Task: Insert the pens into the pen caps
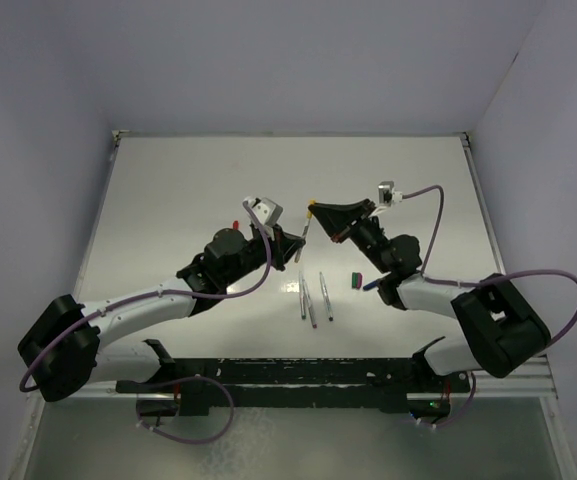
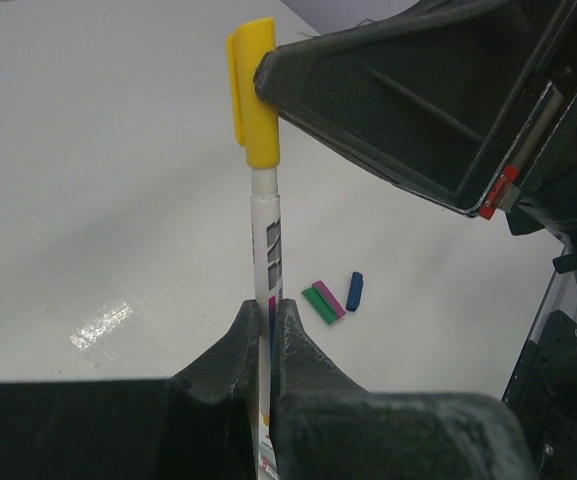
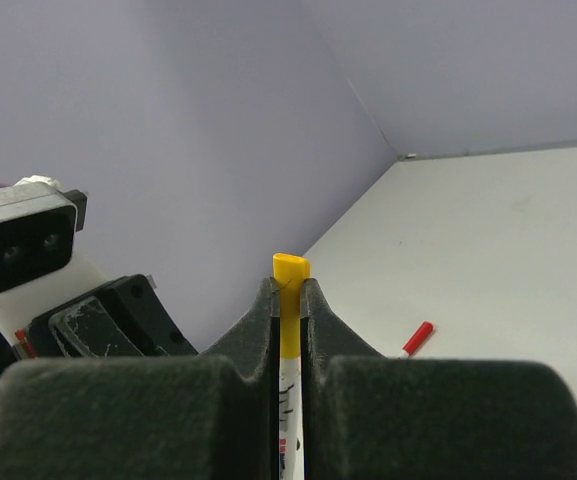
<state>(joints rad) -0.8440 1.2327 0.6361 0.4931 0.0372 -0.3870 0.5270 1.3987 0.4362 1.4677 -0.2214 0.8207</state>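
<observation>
Left pincer (image 2: pixel 270 312) is clamped narrow on the pen (image 2: pixel 266 235), low on its shaft. Right pincer (image 3: pixel 288 298) pinches the yellow cap (image 2: pixel 253 95), which sits over the pen's far end. From the left pincer the cap lies straight ahead along the pen's long axis, so I judge the coming push must run down that line, the pincers closing toward each other. My left wrist view shows a white neck bare under the cap, so seating may be unfinished. The right wrist view also shows that neck, and a red cap (image 3: pixel 418 338) lying beyond.
</observation>
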